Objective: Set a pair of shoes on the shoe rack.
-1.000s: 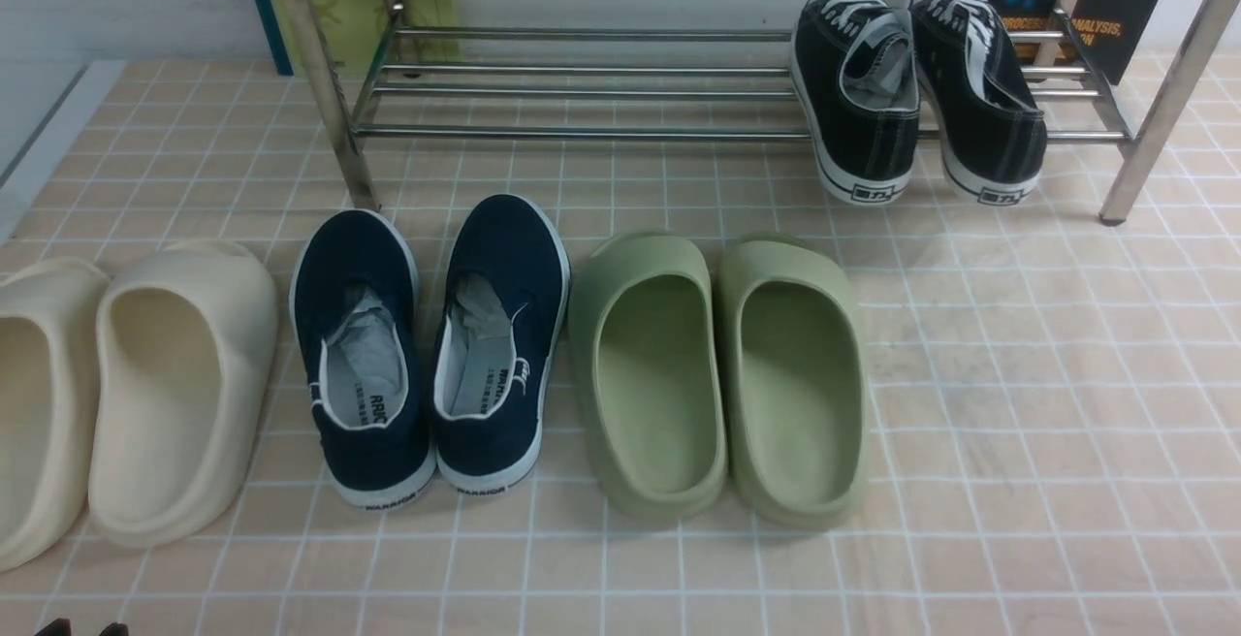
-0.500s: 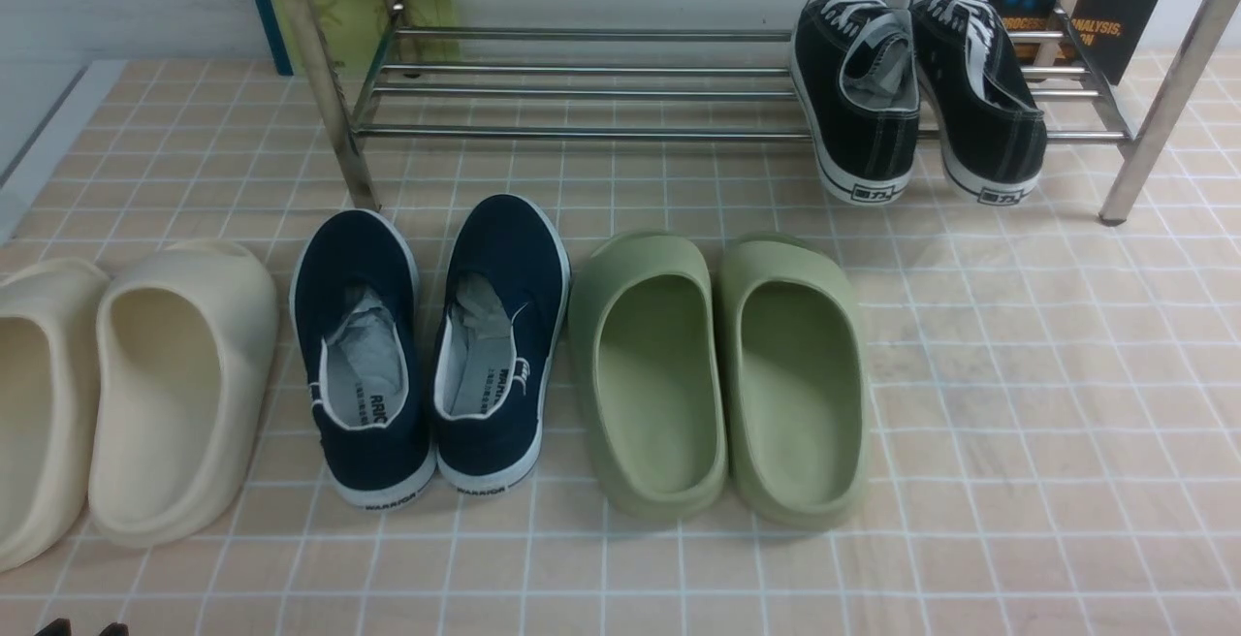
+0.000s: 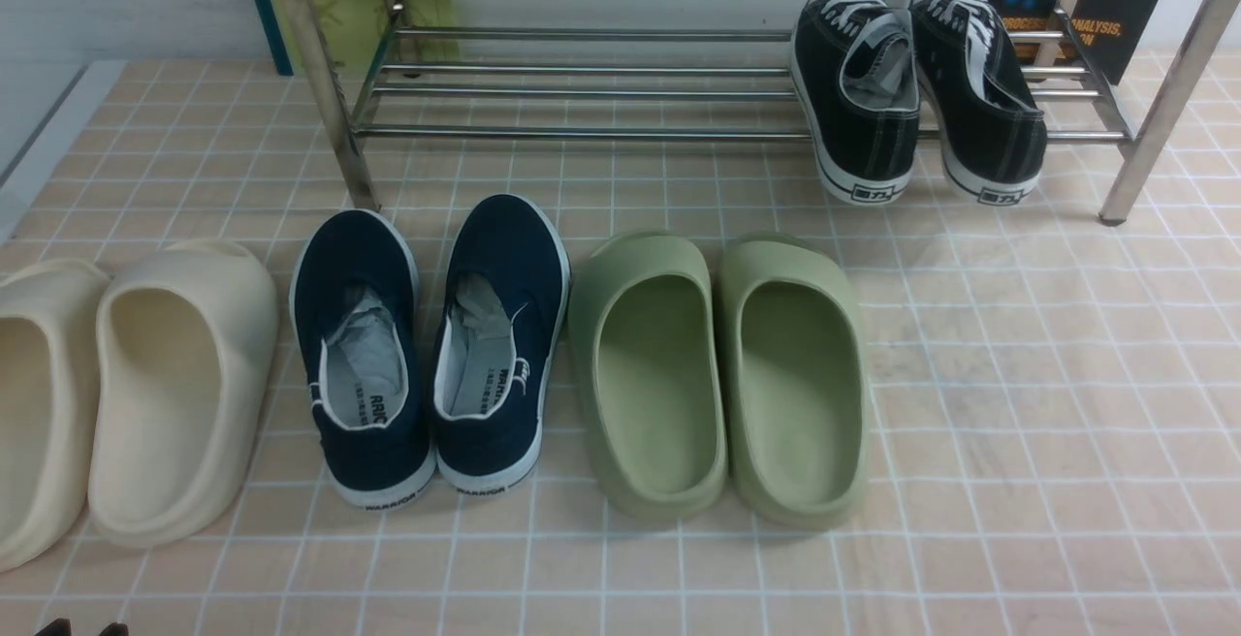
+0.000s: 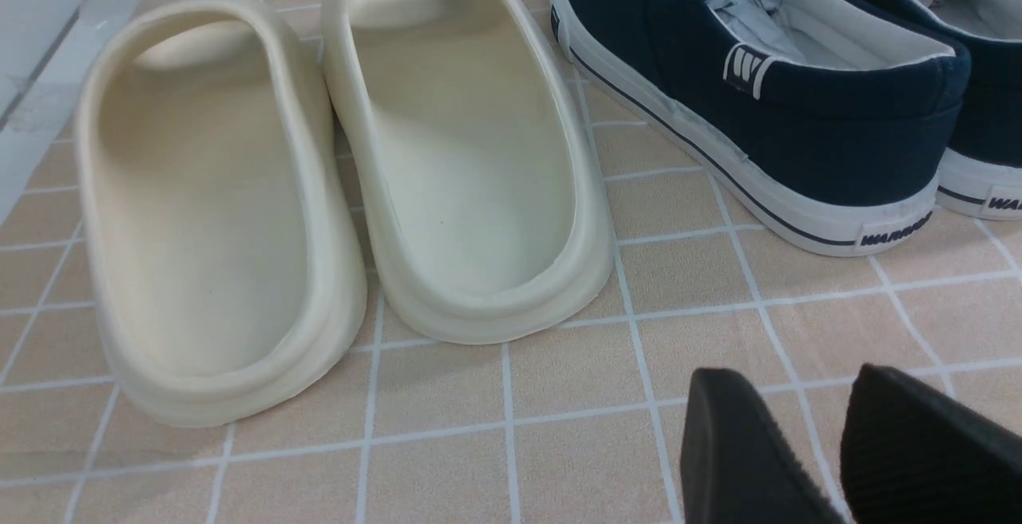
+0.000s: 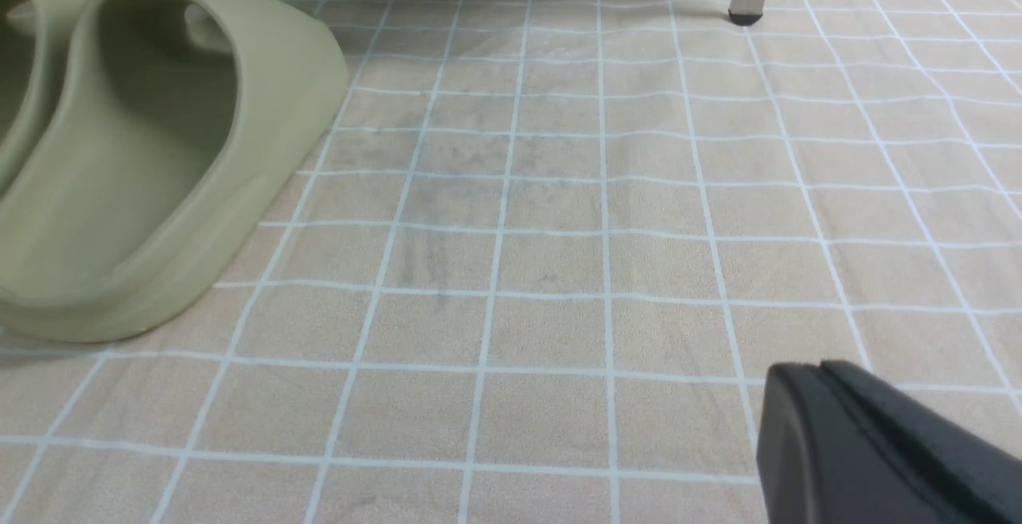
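Cream slippers [image 3: 145, 384], navy slip-ons [image 3: 431, 345], green slippers [image 3: 717, 374] abreast

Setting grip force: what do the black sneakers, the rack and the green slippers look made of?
Black sneakers: matte woven canvas with visible stitching, white rubber-looking soles. Rack: shiny metal tubing, mirror reflections, probably chrome-plated. Green slippers: one-piece matte moulded foam or soft plastic, thick rounded walls.

White heel tabs of the navy canvas slip-on shoes [image 3: 427, 345] read "WARRIOR" in dark letters; the left wrist view shows it on one rubber heel [image 4: 894, 228]. Behind the chrome steel bar rack [image 3: 582, 83], at its right end, a dark book cover [image 3: 1115, 30] shows orange "ANALYSIS". The black canvas sneakers' [image 3: 916, 93] heel labels show dark Chinese characters.
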You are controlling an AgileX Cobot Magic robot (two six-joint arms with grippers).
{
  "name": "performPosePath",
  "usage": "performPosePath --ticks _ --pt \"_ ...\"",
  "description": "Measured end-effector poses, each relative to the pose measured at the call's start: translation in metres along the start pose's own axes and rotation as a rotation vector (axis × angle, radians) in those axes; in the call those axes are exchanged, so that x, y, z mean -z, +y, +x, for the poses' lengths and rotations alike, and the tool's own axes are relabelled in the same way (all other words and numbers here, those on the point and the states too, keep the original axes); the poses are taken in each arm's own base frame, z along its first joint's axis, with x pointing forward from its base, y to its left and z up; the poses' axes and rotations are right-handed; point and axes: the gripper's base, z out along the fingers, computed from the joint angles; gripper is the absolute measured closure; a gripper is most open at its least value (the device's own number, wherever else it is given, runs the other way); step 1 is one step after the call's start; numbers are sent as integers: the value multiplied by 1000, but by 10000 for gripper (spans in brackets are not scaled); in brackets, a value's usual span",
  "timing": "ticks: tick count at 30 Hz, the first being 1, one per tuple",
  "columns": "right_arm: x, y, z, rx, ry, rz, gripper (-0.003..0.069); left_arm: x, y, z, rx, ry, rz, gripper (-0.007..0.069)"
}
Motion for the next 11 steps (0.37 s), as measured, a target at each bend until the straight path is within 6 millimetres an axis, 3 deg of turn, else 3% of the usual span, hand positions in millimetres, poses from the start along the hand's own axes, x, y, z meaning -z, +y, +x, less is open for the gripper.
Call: performPosePath --ticks 11 --pt "0 0 0 0 0 0 670 0 0 0 0 0 0 385"
